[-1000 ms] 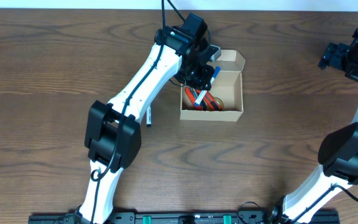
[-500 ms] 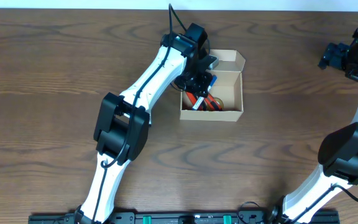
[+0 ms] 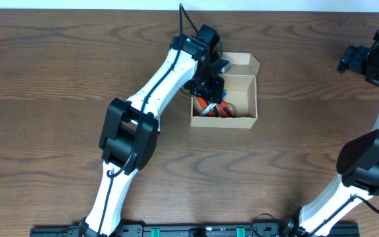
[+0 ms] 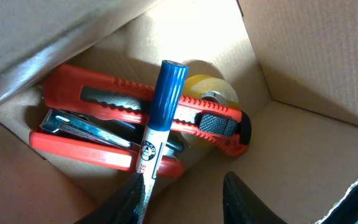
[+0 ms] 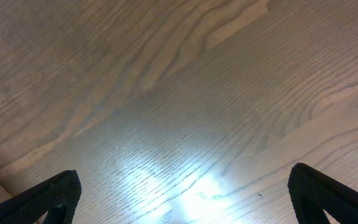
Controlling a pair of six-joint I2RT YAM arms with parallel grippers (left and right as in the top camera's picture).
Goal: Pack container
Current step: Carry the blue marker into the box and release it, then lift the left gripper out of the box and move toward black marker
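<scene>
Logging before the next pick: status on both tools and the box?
Left tool open inside the cardboard box, blue-capped marker resting on the orange utility knives. Right tool open over the table. Flap lid open, nothing blocking.

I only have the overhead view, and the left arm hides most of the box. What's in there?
Observer: The left wrist view shows a blue-capped marker leaning on red cutters inside the box.
Operator: Is the marker gripped?
Observer: It doesn't look so. The left gripper is open, and the marker's lower end is beside one finger only.
Operator: Is the right gripper carrying anything?
Observer: No. The right gripper is open, with only bare table under it.
</scene>
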